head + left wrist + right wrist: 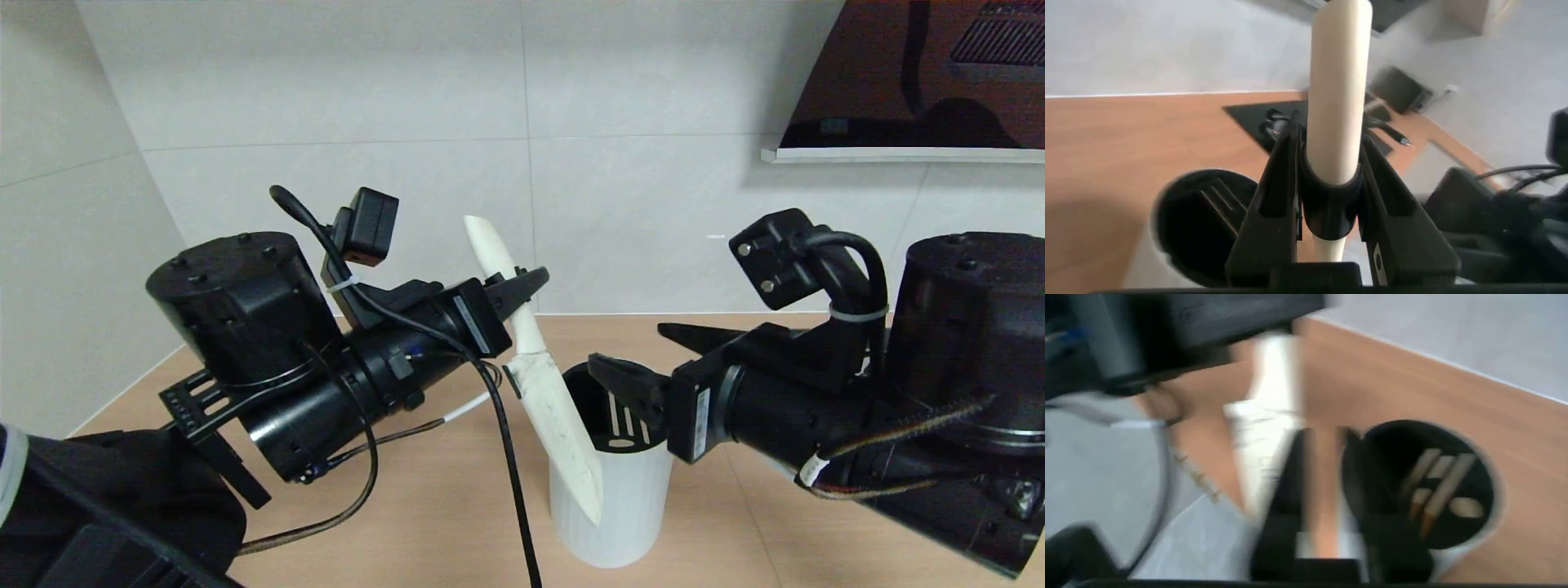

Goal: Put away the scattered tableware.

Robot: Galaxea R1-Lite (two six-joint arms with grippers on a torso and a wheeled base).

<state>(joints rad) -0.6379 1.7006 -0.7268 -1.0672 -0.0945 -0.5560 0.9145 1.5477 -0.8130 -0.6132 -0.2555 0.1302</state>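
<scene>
Both claws are up: my left claw (pixel 522 298) is clamped on the white knife (pixel 559 416) by its handle, blade hanging tip-down before the holder (pixel 629 523). I judge the knife stiff, light, perhaps brittle, so the handle is the right hold. My right claw (pixel 629 345) stands apart, empty.

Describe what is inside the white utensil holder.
A black slotted liner shows inside the holder; no tableware visible. The knife held by the left gripper and the right gripper cover part of the opening.

The head camera looks forward and down at the white ribbed cylindrical holder (pixel 629 514). Both wrist cameras (very near) look into this same holder from opposite sides.
</scene>
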